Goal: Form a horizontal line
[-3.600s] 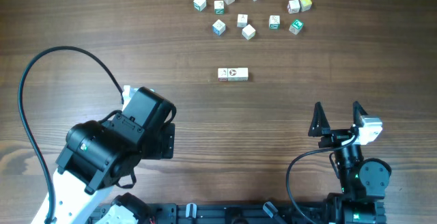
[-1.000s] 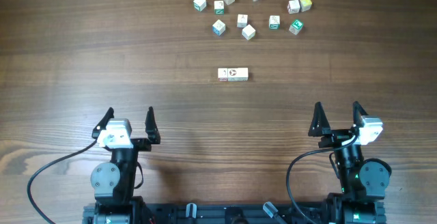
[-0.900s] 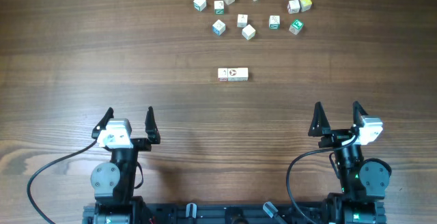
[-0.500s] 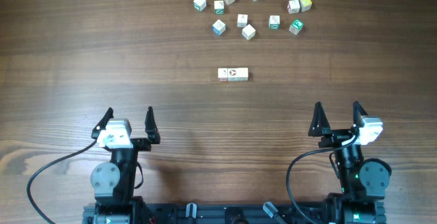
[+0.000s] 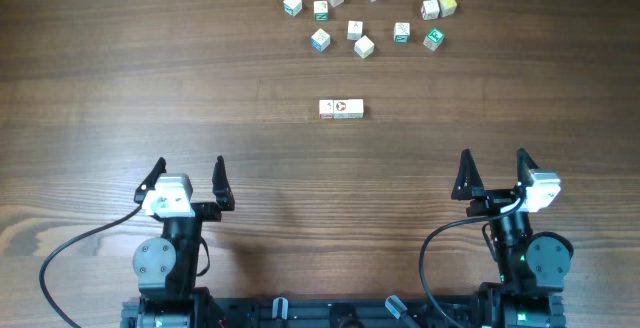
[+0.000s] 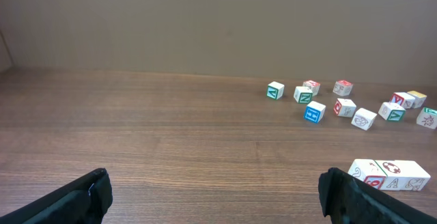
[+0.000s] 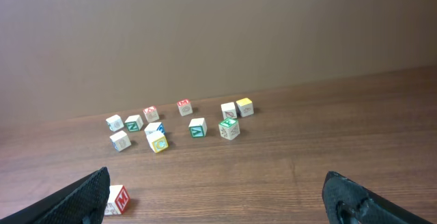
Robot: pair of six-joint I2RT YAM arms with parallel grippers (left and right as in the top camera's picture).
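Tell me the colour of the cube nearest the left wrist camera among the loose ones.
Blue cube, clearest in left wrist view.

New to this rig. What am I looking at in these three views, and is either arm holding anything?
Two small robot arms sit at the near edge of a wooden table. One picture looks straight down from above; the other two come from cameras on each wrist, looking forward along the table, with that arm's own dark fingers at the bottom corners.

From above, the left gripper and the right gripper both stand open and hold nothing.

Mid-table lies a short row of letter cubes touching side by side; it shows at the lower right of the left wrist view. Further back are loose cubes with coloured letters, scattered and mostly apart, which the right wrist view shows best.
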